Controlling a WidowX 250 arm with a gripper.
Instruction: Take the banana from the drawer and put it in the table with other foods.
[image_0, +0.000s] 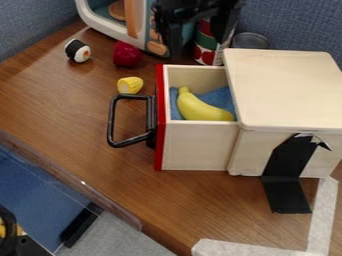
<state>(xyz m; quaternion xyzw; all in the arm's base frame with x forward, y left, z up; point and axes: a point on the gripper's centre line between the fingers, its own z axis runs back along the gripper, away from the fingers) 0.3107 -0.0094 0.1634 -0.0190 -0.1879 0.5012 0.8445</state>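
Note:
The black gripper (199, 41) hangs at the top of the view, above and behind the drawer, its two fingers apart and nothing held between them. In the pulled-out wooden drawer (194, 145) with its red front and black handle, the yellow banana (200, 109) lies on a blue cloth. The other foods rest on the brown table (60, 95), left of the drawer: a sushi roll (78, 51), a dark red piece (127, 54) and a yellow corn-like piece (129, 85).
A toy microwave (101, 20) stands at the back left. Behind the drawer are a patterned can (206, 49) and a grey round tin (251, 40). The wooden box (287, 90) covers the right side, with black tape on its front. A clear panel (70, 185) runs along the lower-left edge.

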